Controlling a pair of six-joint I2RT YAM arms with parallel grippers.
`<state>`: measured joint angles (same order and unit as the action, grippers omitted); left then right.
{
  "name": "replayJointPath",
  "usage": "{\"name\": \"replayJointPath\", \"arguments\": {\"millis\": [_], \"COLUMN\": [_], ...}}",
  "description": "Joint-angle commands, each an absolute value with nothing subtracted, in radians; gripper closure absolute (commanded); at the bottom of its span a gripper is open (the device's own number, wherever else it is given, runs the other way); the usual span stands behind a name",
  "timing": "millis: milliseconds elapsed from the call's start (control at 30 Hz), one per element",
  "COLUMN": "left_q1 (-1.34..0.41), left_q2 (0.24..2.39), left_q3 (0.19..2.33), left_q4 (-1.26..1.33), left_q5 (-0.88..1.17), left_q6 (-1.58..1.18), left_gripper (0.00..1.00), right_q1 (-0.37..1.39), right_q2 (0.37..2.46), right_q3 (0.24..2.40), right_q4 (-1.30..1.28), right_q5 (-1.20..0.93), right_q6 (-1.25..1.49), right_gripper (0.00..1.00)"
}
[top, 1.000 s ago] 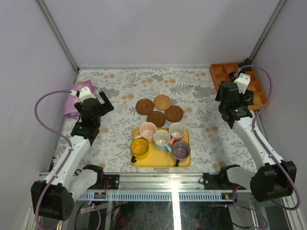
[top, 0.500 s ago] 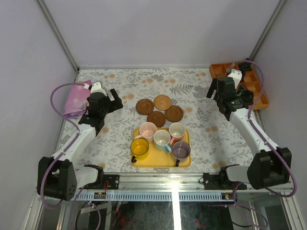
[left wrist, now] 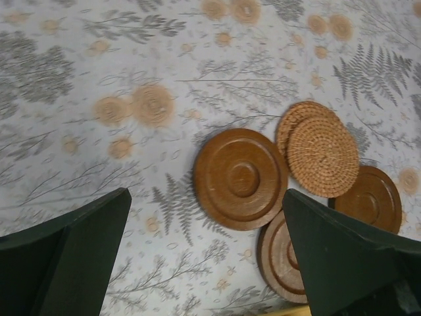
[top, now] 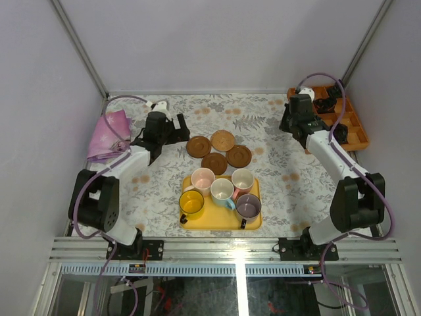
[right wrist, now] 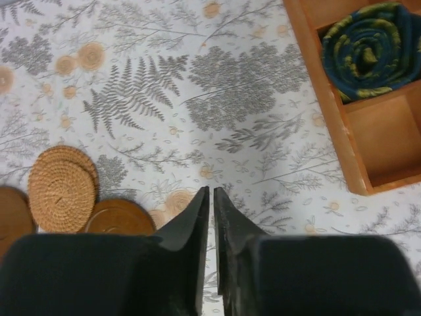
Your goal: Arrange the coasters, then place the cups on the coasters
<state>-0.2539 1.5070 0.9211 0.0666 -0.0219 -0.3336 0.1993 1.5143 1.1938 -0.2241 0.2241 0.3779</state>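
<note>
Nearest, a yellow tray (top: pixel 220 226) holds all five cups (top: pixel 222 190), huddled together. Just beyond it the coasters (top: pixel 214 162) lie overlapping on the desk (top: pixel 293 191), a woven one on top. The left claw (left wrist: pixel 207 197) gapes wide above them, empty. The right claw (right wrist: pixel 212 192), to their right, is pinched almost closed on nothing. Farthest, an orange box (right wrist: pixel 327 125) has a blue-green roll (right wrist: pixel 368 46) in one compartment.

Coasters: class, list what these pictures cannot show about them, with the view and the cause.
- Left wrist view: the round woven coaster covers most of a disc beneath it; what kind is unclear.
- Left wrist view: the lowest brown wooden coaster is partly behind the left gripper.
- Right wrist view: another brown wooden coaster is partly hidden by the right gripper; the leftmost wooden coaster is cut by the left edge.
</note>
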Motion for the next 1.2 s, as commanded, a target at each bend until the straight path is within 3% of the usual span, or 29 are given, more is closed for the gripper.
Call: {"name": "replayJointPath", "arguments": {"millis": [0, 333, 633, 833, 900, 1067, 1167], "left_q1": [-0.289, -0.288, -0.276, -0.211, -0.212, -0.220, -0.254], "left_q2": [1.577, 1.691, 1.797, 1.746, 1.733, 1.798, 1.819], "left_q3": [1.011, 1.150, 1.259, 1.201, 1.182, 1.210, 1.221], "left_q4": [0.136, 0.081, -0.041, -0.086, -0.086, -0.076, -0.030], "left_q5": [0.060, 0.193, 0.228, 0.333, 0.337, 0.393, 0.376], "left_q6": [-0.295, -0.343, -0.248, -0.206, -0.192, -0.267, -0.318], "left_gripper": [0.00, 0.00, 0.00, 0.08, 0.15, 0.49, 0.80], "right_q1": [0.212, 0.286, 0.416, 0.474, 0.477, 0.477, 0.476], "right_q2": [1.547, 1.603, 1.876, 2.013, 2.051, 2.127, 2.164], "right_q3": [1.258, 1.271, 1.551, 1.741, 1.769, 1.810, 1.798], "right_q4": [-0.200, -0.113, -0.285, -0.438, -0.464, -0.487, -0.490], "right_q5": [0.105, -0.017, -0.005, -0.021, -0.015, -0.035, -0.049], "right_q6": [0.385, 0.347, 0.357, 0.379, 0.349, 0.273, 0.232], "right_gripper": [0.99, 1.00, 1.00, 1.00, 1.00, 1.00, 1.00]}}
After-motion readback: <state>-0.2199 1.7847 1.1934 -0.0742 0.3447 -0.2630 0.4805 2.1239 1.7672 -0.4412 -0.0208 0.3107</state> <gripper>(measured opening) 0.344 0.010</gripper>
